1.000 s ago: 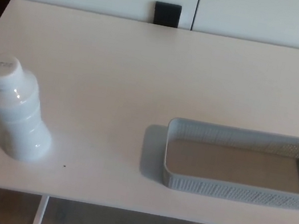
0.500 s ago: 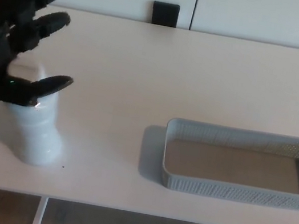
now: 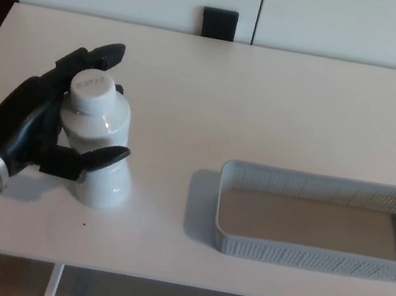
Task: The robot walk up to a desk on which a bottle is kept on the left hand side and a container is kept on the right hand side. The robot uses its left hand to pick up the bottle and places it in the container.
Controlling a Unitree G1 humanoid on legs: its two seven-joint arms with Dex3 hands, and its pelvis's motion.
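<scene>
Here the left hand (image 3: pixel 37 123) wraps the white bottle (image 3: pixel 98 142) from its left side: two fingers (image 3: pixel 95 57) curl round behind the cap and neck while the thumb (image 3: pixel 96 157) crosses the front of the body, so the bottle sits between them in what looks like a closing grip, though whether the grasp is fully tight cannot be told. The bottle stands upright near the desk's (image 3: pixel 267 106) front-left part, its base apparently resting on the surface, set back a little from the front edge. That side-on hold makes sense for the task, since it leaves the base free and keeps the bottle upright for a carry toward the right. The grey mesh container (image 3: pixel 317 257) lies well apart from the bottle near the front-right corner, long side parallel to the front edge, open at the top and empty. Nothing lies on the desk between the two, so the only obstacle I judge likely is the container's near-left wall, which the bottle's base must clear before it goes in. Two small dark brackets show at the far edge, out of the way. The right hand is not visible.
</scene>
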